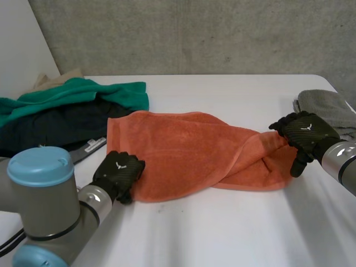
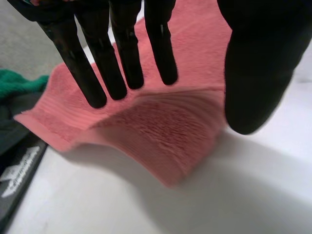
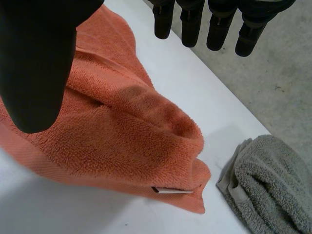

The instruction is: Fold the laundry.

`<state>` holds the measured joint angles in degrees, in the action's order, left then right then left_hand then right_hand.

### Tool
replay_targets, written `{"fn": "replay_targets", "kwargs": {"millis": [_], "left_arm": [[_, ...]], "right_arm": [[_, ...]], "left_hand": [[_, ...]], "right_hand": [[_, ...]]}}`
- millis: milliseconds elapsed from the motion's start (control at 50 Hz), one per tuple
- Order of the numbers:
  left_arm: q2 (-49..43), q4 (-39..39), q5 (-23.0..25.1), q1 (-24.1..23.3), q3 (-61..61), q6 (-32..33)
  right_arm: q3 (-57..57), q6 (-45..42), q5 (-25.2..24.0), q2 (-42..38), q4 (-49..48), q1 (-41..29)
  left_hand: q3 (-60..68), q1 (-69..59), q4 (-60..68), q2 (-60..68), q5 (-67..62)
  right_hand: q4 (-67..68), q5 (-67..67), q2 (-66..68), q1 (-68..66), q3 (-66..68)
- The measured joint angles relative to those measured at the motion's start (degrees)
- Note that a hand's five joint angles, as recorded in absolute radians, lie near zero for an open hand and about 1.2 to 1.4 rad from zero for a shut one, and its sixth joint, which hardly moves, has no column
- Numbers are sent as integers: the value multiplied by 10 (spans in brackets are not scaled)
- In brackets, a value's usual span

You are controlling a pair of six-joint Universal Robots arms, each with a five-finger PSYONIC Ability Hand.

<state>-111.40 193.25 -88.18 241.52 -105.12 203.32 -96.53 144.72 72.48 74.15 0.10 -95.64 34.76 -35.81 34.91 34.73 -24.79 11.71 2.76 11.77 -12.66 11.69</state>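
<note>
Left hand (image 1: 118,172), fingers straight & apart, sits over near corner of orange towel (image 1: 183,150); my right hand (image 1: 305,132), likewise unclenched, at opp. end, maybe touching. Grey towel (image 1: 328,108) beside.

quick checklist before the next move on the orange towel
1. Left hand at the orange towel's near left corner: ok.
2. Left hand gripping that corner: not ok, fingers straight, thumb apart.
3. Right hand at the towel's right end: ok.
4. Right hand gripping: not ok, fingers straight above the towel.
5. Towel lying flat: not ok, right end twisted and bunched.
6. Grey towel apart from the orange one: ok.
</note>
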Motion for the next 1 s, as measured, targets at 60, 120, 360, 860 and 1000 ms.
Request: {"fn": "replay_targets", "kwargs": {"millis": [60,120,360,860,1000], "left_arm": [[-21,37,-1,7,12,7],[-31,60,1,12,21,17],[-49,47,4,14,30,64],[-6,-6,6,1,-24,56],[-36,16,6,15,-3,57]], "right_arm": [[-3,2,3,-2,-2,0],[-1,4,3,-2,-5,2],[15,7,3,-1,-7,4],[7,6,3,-13,-8,-2],[8,6,3,-23,-9,-2]], "left_hand": [[290,-300,292,297,-288],[329,-306,332,332,-316],[-16,35,-21,-17,17],[-25,35,-35,-26,32],[265,-257,268,275,-263]], "right_hand": [[0,0,0,0,0],[0,0,0,0,0],[0,0,0,0,0],[0,0,0,0,0],[0,0,0,0,0]]}}
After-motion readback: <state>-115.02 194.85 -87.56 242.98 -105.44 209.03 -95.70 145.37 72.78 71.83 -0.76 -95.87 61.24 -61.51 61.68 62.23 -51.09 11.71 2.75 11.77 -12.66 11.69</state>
